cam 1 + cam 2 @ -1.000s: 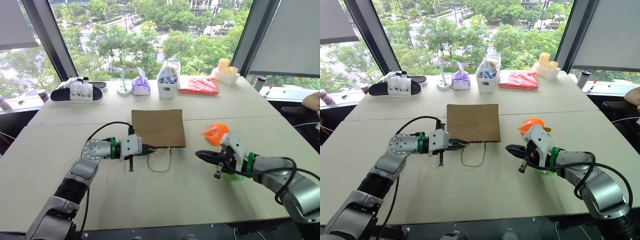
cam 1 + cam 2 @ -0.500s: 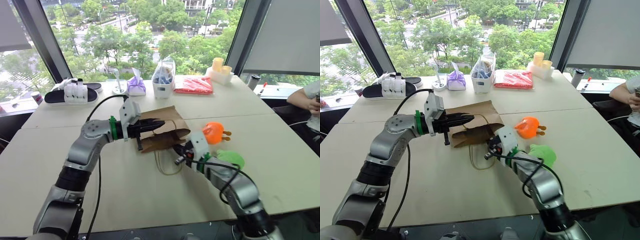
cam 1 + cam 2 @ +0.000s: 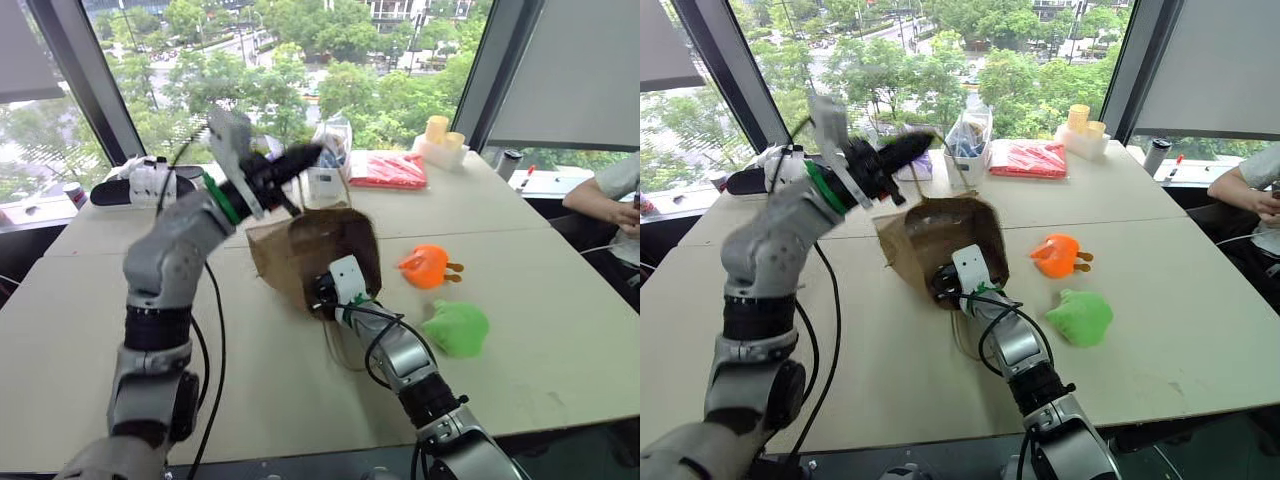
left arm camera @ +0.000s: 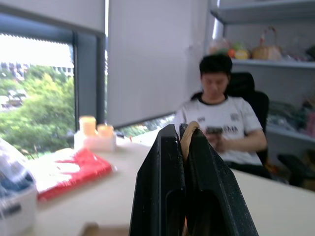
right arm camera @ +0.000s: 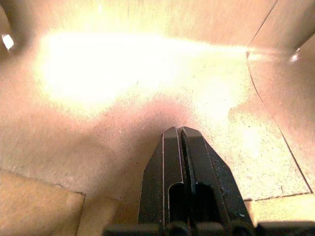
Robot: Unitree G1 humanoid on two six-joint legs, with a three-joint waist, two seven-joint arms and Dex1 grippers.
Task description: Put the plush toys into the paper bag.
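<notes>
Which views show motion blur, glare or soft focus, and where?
Left eye view: the raised left hand is motion-blurred. Right wrist view: bright glare washes over the brown kraft paper bag interior. Left wrist view: the seated person and red packet are out of focus.

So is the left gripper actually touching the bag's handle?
Touching. In the left wrist view, the left gripper has its fingers shut on the paper bag's twisted handle, which pokes out between them.
</notes>
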